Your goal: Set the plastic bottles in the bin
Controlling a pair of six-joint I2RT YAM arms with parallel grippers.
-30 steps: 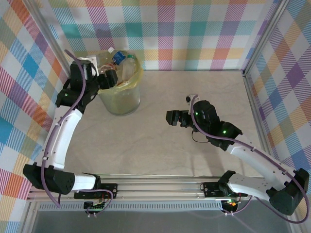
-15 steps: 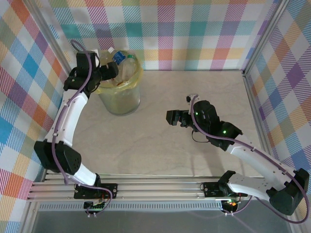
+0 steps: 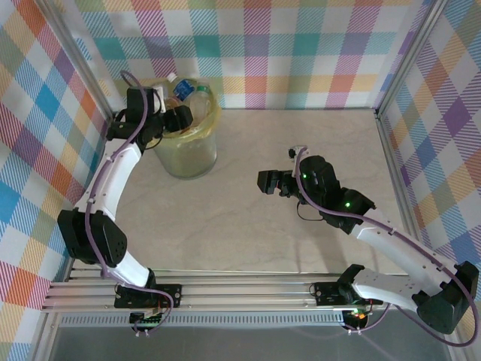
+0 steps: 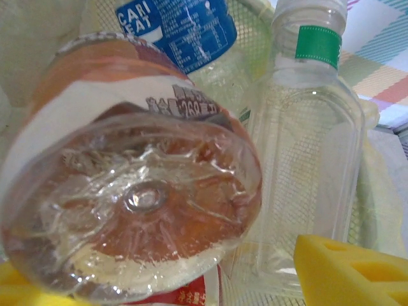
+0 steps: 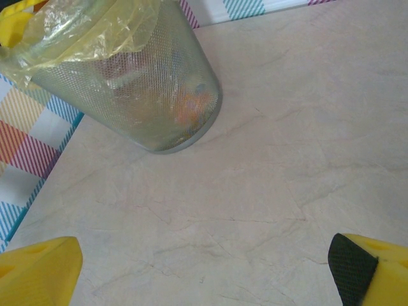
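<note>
My left hand (image 3: 177, 119) hangs over the bin (image 3: 186, 156), far left. The orange bottle (image 4: 134, 191) faces it base-on, long axis pointing away into the bin, beside a clear bottle (image 4: 306, 159). I can't tell if I'm gripping it. My right hand (image 3: 269, 182) is wide open and empty, farther off.

Bin (image 3: 188, 150) stands in the far-left corner, near the plaid walls (image 3: 45, 113) on 2 sides; we see little room to pass behind it or to its left. The mouth is crowded: bottles rise above the rim, and the left gripper (image 3: 176, 119) sits over its near-left edge.

From the left wrist we count 3 bottles packed close. An orange-labelled bottle (image 4: 134, 204), base toward us, blocks most of the way. A blue-labelled bottle (image 4: 178, 32) lies behind it, and a clear bottle with a green band (image 4: 312, 146) stands upright to the right.

Table (image 3: 248, 248) between the bin and the right gripper (image 3: 267, 182) lies bare. From the right wrist we find flat, unobstructed surface up to the bin's mesh side.
</note>
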